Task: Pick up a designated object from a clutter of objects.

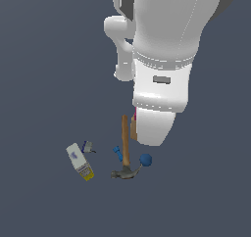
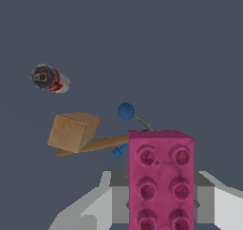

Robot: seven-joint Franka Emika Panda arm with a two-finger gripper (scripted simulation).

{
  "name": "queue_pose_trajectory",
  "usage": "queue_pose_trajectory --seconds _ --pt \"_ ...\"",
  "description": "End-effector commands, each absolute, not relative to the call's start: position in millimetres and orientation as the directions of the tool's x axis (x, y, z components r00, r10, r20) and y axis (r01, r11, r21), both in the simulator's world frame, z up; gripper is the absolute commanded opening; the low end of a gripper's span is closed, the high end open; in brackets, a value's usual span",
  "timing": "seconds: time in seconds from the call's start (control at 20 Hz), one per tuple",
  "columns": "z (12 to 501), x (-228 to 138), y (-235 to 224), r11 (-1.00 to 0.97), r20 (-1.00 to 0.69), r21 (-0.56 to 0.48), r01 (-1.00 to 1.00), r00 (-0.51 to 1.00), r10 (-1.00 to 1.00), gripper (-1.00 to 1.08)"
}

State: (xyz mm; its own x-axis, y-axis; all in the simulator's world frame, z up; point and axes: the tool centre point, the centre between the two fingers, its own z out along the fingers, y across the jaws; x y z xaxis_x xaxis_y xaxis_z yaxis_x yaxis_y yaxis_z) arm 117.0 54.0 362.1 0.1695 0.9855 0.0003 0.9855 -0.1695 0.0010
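The white arm [image 1: 162,50] is filling the upper right of the exterior view. The claw [image 2: 161,203] is gripping the pink brick [image 2: 160,179], fingers [image 2: 102,203] closed against its sides, above the floor. Below are lying the hammer [image 1: 125,145], wooden block [image 2: 73,130], box [image 1: 80,161], can [image 2: 50,78] and blue ball [image 1: 145,159].

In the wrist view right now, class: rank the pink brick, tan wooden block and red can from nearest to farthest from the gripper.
1. pink brick: between the fingers of the gripper.
2. tan wooden block: beyond it, resting on the hammer handle.
3. red can: farthest, lying alone.
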Motion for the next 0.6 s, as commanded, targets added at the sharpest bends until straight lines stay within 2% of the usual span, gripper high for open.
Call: queue_pose_trajectory --seconds 0.0,0.55 --pt "373.7 118.4 58.2 -0.171 0.0 0.0 0.985 0.171 0.985 -1.0" --pt "388.3 121.6 64.1 -0.171 0.0 0.0 0.985 0.171 0.985 -1.0"
